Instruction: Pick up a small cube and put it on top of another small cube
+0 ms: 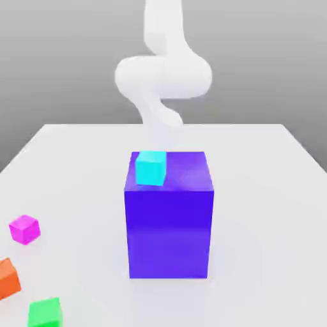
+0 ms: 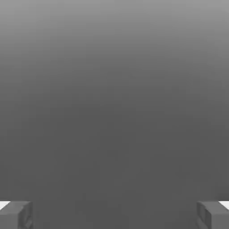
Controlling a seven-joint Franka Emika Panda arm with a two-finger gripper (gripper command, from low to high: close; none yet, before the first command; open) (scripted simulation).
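Exterior view's left edge crops the orange cube.

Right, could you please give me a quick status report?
Tool open, empty. Pink cube on table, untouched; orange cube nearby. Big blue block stands mid-table.

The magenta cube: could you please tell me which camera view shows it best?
The exterior view. There the magenta cube sits unobstructed on the table at the exterior view's left, apart from the orange cube. The hand view offers just grey background between the open fingers.
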